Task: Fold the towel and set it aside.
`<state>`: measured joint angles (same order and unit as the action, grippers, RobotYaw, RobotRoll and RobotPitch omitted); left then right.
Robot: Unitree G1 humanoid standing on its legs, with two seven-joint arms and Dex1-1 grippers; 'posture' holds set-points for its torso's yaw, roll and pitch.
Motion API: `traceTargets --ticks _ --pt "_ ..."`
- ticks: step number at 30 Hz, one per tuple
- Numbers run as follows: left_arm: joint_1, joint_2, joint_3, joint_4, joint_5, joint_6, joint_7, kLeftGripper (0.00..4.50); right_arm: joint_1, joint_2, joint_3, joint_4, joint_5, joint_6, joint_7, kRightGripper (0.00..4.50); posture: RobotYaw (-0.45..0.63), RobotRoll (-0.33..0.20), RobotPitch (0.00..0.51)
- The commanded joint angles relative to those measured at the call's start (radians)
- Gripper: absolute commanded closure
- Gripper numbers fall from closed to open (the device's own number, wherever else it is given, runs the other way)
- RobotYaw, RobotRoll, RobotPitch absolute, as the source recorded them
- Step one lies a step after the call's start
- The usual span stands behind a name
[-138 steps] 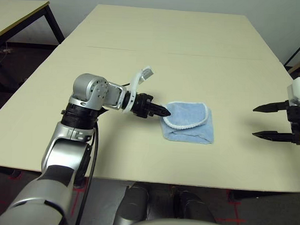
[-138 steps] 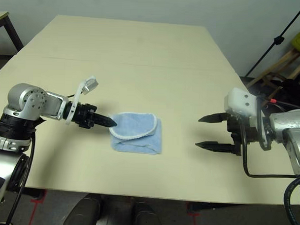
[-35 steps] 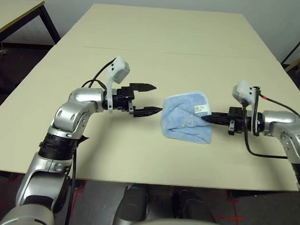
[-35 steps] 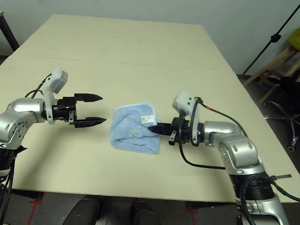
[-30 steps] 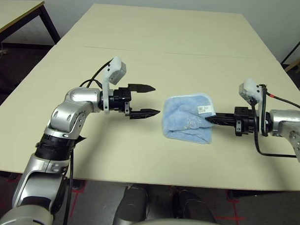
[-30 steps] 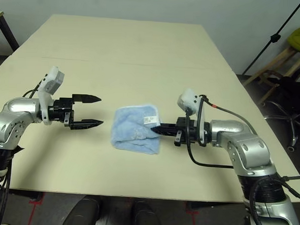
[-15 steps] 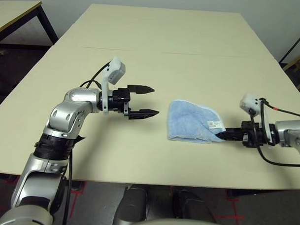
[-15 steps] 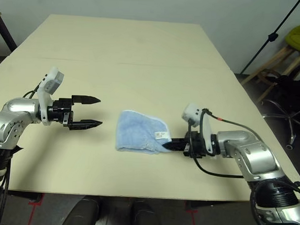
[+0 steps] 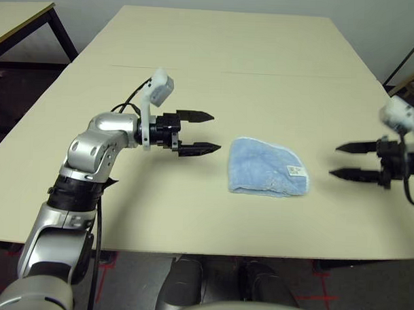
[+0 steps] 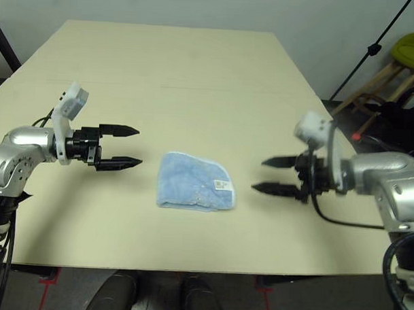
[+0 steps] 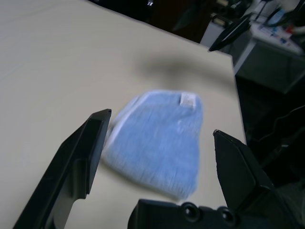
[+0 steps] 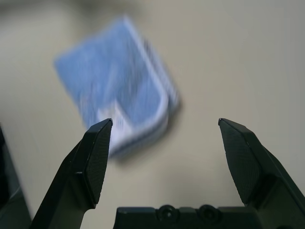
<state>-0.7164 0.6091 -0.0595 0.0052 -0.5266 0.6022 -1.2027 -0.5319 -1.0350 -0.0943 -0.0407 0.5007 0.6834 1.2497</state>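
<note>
The light-blue towel (image 9: 266,175) lies folded on the beige table (image 9: 230,74), a white label at its right corner; it also appears as the towel (image 11: 157,143) and the towel (image 12: 116,102) in the wrist views. My left gripper (image 9: 209,132) hovers open just left of it, fingers pointing at it, nothing between them. My right gripper (image 9: 334,161) stands open a short way to the right of the towel, apart from it and holding nothing.
A second table (image 9: 21,16) stands at the far left. Beyond the table's right edge are a black stand (image 10: 374,48) and a stool with a green seat (image 10: 409,50). Bare tabletop stretches behind the towel.
My right gripper dragged the towel rightward, let go of its corner, opened and drew back to the right. The left gripper opened and rose a little.
</note>
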Motion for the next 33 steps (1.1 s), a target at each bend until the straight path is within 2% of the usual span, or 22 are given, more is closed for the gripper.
traceTargets --ticks 1,2,5,8,16,17,18,19,27,33 --pt "-0.040 -0.034 -0.014 -0.010 -0.030 0.059 0.021 0.00 -0.022 0.067 0.012 -0.061 0.010 0.014 -0.078 0.03 0.13 0.000 0.126" --pt "-0.052 -0.047 -0.031 -0.003 -0.015 0.056 0.029 0.00 -0.024 0.091 0.020 -0.072 0.003 0.011 -0.100 0.03 0.14 0.000 0.123" --pt "-0.065 -0.067 -0.090 0.025 0.037 0.047 0.042 0.60 -0.019 0.156 0.036 -0.088 -0.015 0.000 -0.161 0.00 0.14 0.000 0.121" --pt "-0.053 -0.075 -0.172 0.048 0.115 -0.010 0.032 1.56 0.016 0.180 0.053 -0.118 -0.016 -0.003 -0.172 0.62 0.14 0.000 0.121" --pt "-0.045 -0.169 -0.259 0.118 0.194 -0.072 0.042 4.33 0.132 0.190 0.086 -0.177 -0.025 -0.022 -0.178 3.60 0.13 0.000 0.125" --pt "-0.038 -0.173 -0.272 0.132 0.207 -0.082 0.036 4.50 0.147 0.193 0.094 -0.174 -0.032 -0.031 -0.180 3.98 0.13 0.000 0.125" --pt "-0.031 -0.176 -0.284 0.145 0.220 -0.094 0.030 4.50 0.159 0.195 0.104 -0.170 -0.041 -0.041 -0.180 4.35 0.13 0.000 0.125" --pt "-0.023 -0.181 -0.297 0.164 0.233 -0.106 0.027 4.50 0.172 0.198 0.121 -0.162 -0.055 -0.059 -0.178 4.44 0.12 0.000 0.124" --pt "0.013 -0.214 -0.356 0.335 0.345 -0.229 0.023 4.50 0.195 0.264 0.265 0.000 -0.207 -0.211 -0.176 4.44 0.12 0.000 0.125" --pt "0.023 -0.230 -0.338 0.398 0.364 -0.233 0.019 4.50 0.180 0.289 0.308 0.096 -0.285 -0.284 -0.175 4.44 0.13 0.000 0.125"
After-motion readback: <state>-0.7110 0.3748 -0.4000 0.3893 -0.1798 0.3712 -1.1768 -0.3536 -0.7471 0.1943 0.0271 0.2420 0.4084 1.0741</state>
